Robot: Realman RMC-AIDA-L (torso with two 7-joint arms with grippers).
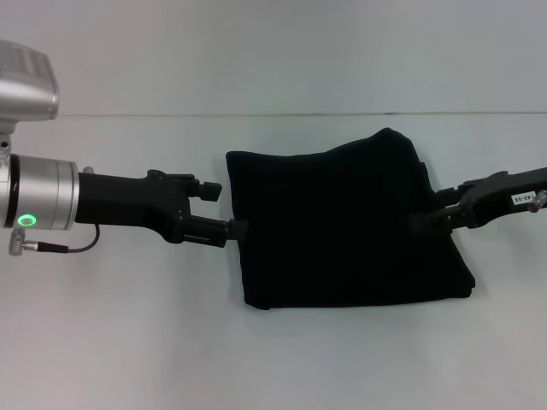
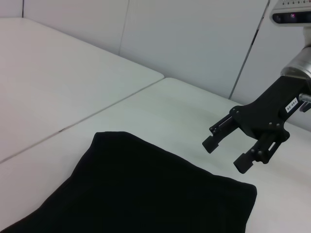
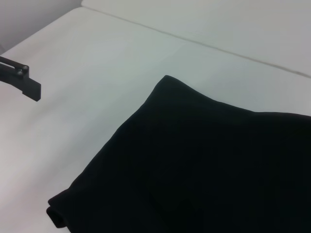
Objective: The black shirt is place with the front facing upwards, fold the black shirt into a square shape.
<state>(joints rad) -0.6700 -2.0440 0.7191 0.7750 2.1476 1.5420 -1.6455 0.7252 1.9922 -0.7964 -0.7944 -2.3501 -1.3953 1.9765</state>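
The shirt (image 1: 346, 224) lies folded into a rough square on my white bench (image 1: 128, 342), at centre, slightly toward my right. No lettering or label shows on its upper face. Its far right corner is raised into a small peak; the near edge lies flat.

My left tool (image 1: 232, 231) is at the shirt's left edge, its tip held well above the cloth. It is wide open, not holding cloth.

My right tool (image 2: 232, 150) is just beside the shirt's right edge, clear of the cloth in the left wrist view. Its 2 fingers (image 2: 212, 141) stand apart, with nothing between them.

A seam (image 2: 87, 114) crosses the bench beyond the shirt
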